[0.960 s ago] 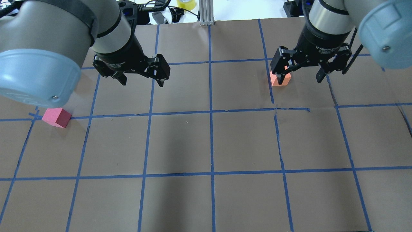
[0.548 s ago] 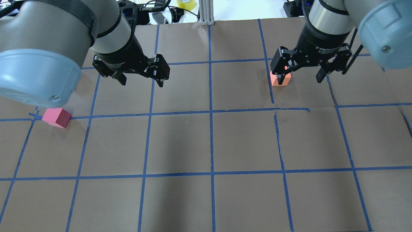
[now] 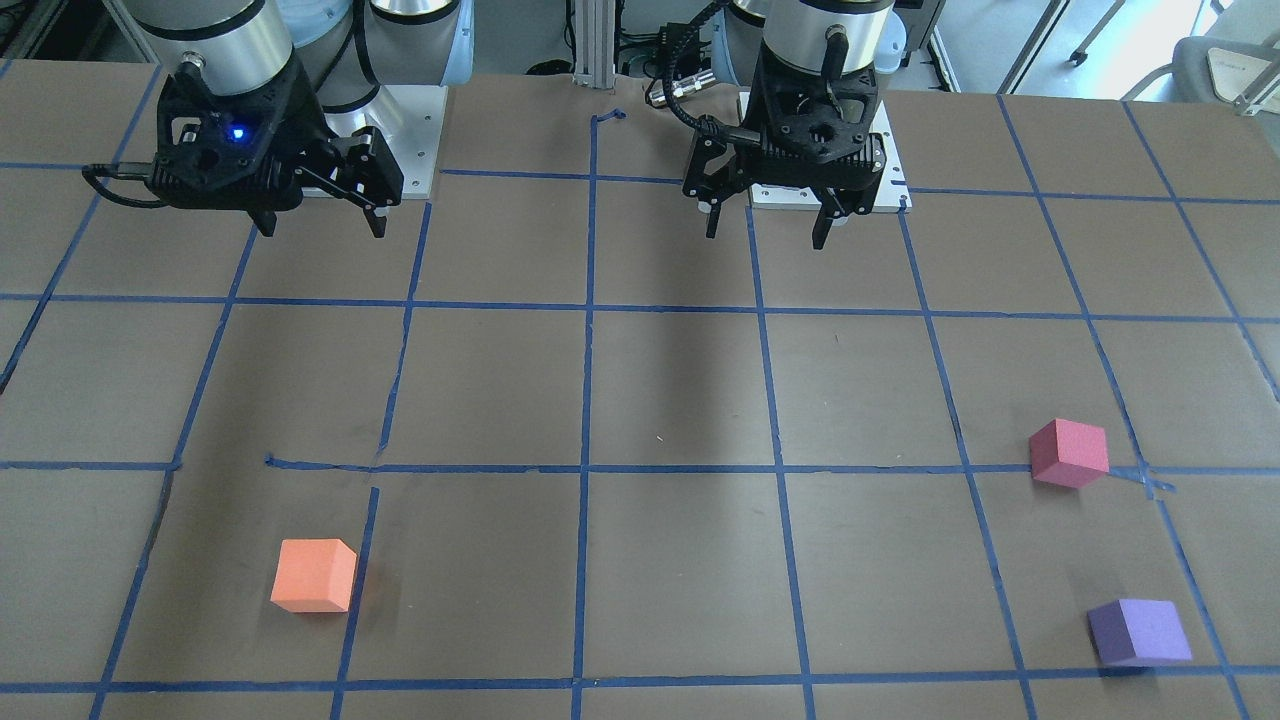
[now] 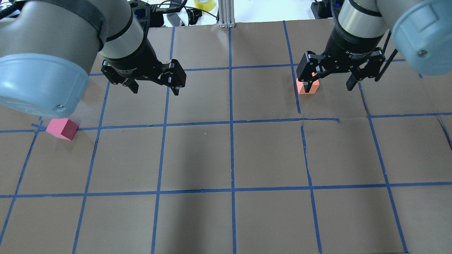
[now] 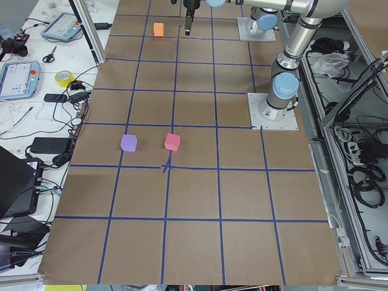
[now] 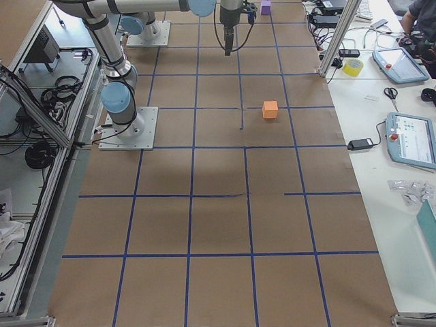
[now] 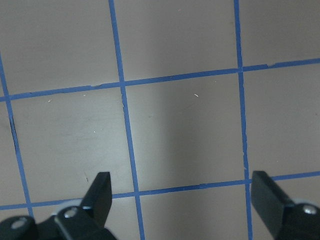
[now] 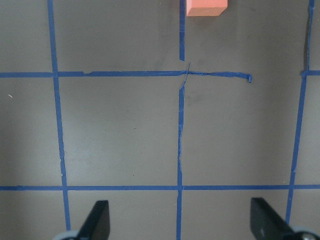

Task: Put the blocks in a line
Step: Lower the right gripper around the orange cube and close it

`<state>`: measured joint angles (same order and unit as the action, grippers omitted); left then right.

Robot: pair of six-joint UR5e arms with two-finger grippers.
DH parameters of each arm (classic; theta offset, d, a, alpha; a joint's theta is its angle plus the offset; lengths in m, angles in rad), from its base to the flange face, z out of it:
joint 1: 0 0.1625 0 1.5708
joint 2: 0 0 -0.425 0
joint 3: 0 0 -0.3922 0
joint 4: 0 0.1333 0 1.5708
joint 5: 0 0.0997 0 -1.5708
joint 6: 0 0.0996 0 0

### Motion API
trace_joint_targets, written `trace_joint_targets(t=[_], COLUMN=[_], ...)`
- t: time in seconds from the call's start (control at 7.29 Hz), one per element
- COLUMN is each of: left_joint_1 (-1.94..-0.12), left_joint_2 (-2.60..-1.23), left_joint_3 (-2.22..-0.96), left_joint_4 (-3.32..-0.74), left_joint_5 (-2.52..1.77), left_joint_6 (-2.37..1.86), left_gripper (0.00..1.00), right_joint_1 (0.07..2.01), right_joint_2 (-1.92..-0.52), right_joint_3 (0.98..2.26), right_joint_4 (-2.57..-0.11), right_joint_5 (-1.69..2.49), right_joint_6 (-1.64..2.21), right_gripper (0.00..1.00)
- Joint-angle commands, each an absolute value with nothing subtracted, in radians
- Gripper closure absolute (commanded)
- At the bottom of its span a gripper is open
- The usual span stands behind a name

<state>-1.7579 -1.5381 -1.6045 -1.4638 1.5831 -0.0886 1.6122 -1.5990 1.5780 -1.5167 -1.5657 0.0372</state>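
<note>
Left tool (image 3: 765, 237), black and two-fingered, hangs above the table (image 3: 680, 400) at the upper centre of the front-facing view, just right of the middle tape line. Its fingers are spread wide apart with nothing between them. Its own wrist camera shows both fingertips (image 7: 101, 192) at the bottom edge of the frame, with only brown paper and blue tape lines between them.

Right tool (image 3: 323, 230) hangs at the upper left of the front-facing view. It is likewise spread wide and empty, clear of the table surface. In its wrist view the small orange foam cube (image 8: 206, 7) is cut off by the top edge of the frame. It sits well ahead of the fingertips and just right of a vertical tape line. From overhead one finger of this tool overlaps the cube, but the front-facing view shows the cube well apart from it. There the cube lies flat on the table in the lower left of the frame.

At the right of the front-facing view, the small pinkish-red foam cube (image 3: 1069, 453) rests over a horizontal tape line, just left of a tape crossing. Below it, in the lower right corner, the small purple foam cube (image 3: 1139, 632) lies near but not touching, just above the lowest horizontal line. The orange foam cube is far across the frame from these two.

The blue tape grid (image 3: 590, 300) divides the brown paper into squares.
</note>
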Motion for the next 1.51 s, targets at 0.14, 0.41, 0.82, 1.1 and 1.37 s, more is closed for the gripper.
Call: trace_joint_targets(t=[0.14, 0.41, 0.82, 1.1, 1.37], left_joint_1=[-1.758, -1.758, -1.758, -1.758, -1.758], left_joint_2=[-1.539, -1.54, -1.543, -1.545, -1.54], left_joint_3=[-1.605, -1.605, -1.605, -1.605, -1.605], left_joint_4=[-1.46, -1.442, -1.422, -1.419, -1.42], left_joint_5=[1.582, 1.582, 1.582, 1.582, 1.583], left_joint_6=[-0.092, -0.092, -0.092, -0.092, -0.091], left_gripper=[0.0, 0.0, 0.0, 0.0, 0.0], right_joint_1=[1.612, 1.612, 1.612, 1.609, 1.598], right_joint_2=[-1.598, -1.6, -1.598, -1.595, -1.522], right_joint_3=[1.591, 1.595, 1.595, 1.597, 1.594], right_joint_4=[-1.517, -1.52, -1.517, -1.537, -1.595], right_joint_5=[-1.566, -1.568, -1.574, -1.623, -1.632], right_joint_6=[0.038, 0.037, 0.037, -0.01, -0.017], right_gripper=[0.0, 0.0, 0.0, 0.0, 0.0])
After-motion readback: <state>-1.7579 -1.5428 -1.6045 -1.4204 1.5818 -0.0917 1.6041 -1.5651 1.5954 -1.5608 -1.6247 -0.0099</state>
